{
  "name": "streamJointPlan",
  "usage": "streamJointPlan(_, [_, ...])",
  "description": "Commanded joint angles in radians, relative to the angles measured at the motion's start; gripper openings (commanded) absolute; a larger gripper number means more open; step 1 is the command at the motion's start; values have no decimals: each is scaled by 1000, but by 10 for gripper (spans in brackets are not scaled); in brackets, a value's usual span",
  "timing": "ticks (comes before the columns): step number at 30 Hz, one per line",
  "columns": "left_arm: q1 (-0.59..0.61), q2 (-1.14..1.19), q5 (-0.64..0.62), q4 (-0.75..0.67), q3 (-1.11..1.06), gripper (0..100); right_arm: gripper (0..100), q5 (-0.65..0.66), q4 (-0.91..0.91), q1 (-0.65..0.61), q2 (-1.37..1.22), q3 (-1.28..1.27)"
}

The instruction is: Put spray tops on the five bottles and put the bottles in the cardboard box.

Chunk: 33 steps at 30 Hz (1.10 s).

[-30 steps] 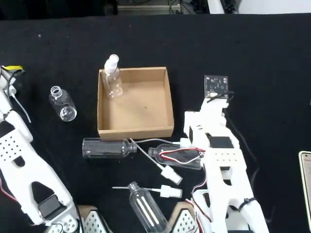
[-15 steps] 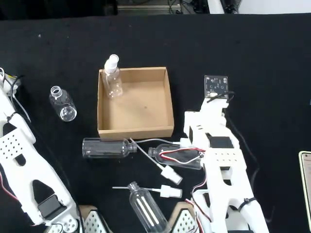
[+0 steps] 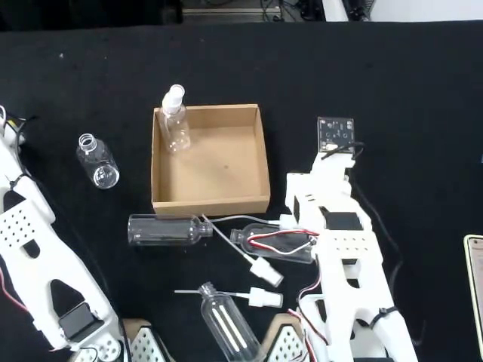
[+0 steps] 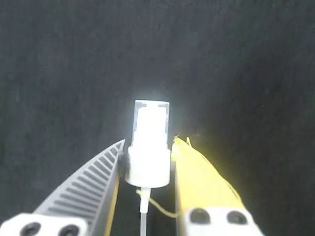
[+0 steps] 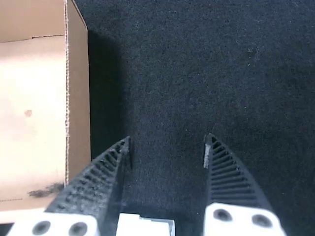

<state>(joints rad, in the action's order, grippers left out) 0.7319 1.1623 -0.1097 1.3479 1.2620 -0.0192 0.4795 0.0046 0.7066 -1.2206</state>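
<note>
Your right gripper (image 5: 167, 140) is hanging over the black table cloth (image 5: 231, 69), jaws standing part open, bare cloth showing between them. Both dark ribbed fingers (image 5: 98, 182) are pointing out across the cloth. The cardboard box (image 5: 76, 88) is sitting just beside one finger, apart from it. Its side wall is standing upright, and its tan floor is showing a small spot and a dark smudge near that wall.

Black cloth (image 3: 392, 75) covers the table (image 3: 75, 68), with cables (image 3: 281, 9) beyond its far edge.
</note>
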Motion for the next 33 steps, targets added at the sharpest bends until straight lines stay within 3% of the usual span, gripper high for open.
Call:
streamJointPlan(1, [21,-35,-2,184,133,127,208,3,-25,18,51,7])
streamJointPlan(7, [70,-11,-2,381,263,127,208,3,-25,18,51,7])
streamJointPlan(15, [197,-3,6,413,280,127,208,3,-23,18,51,7])
streamJointPlan(20, [268,-11,157,416,277,127,208,3,-23,18,51,8])
streamJointPlan(33, [392,-193,239,416,-139,127,208,3,-21,18,53,12])
